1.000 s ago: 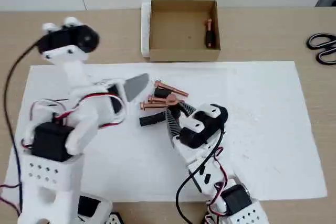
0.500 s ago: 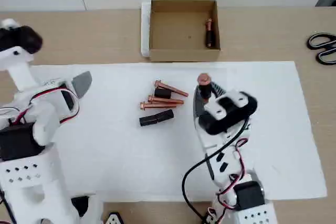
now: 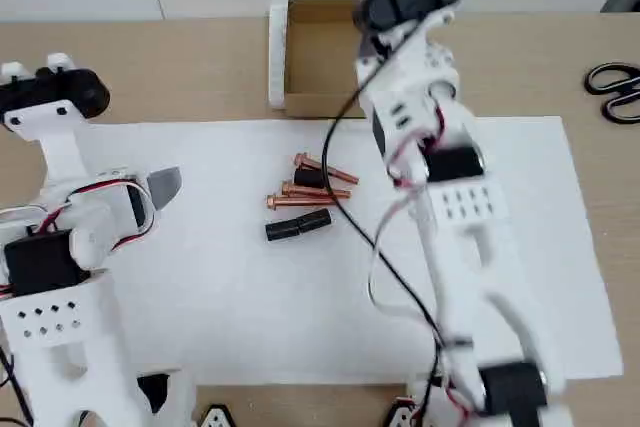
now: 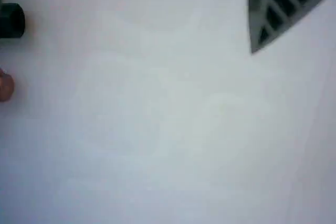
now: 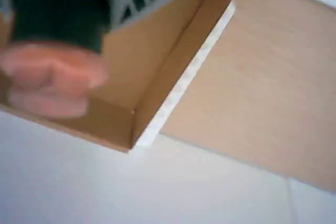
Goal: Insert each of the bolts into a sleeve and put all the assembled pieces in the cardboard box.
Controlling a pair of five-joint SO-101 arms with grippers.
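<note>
High view: right arm stretched over the cardboard box, loose bolts on the paper. Left wrist view: left jaws' state, cannot tell. Right wrist view: right jaws clamp the sleeved bolt over the box; lower within its walls before opening

The right arm covers half the cardboard box!
Sleeved bolt up close, just a blur, cut off at the edge; scissors clipped too.

White arms, black motors, red-black cables
</note>
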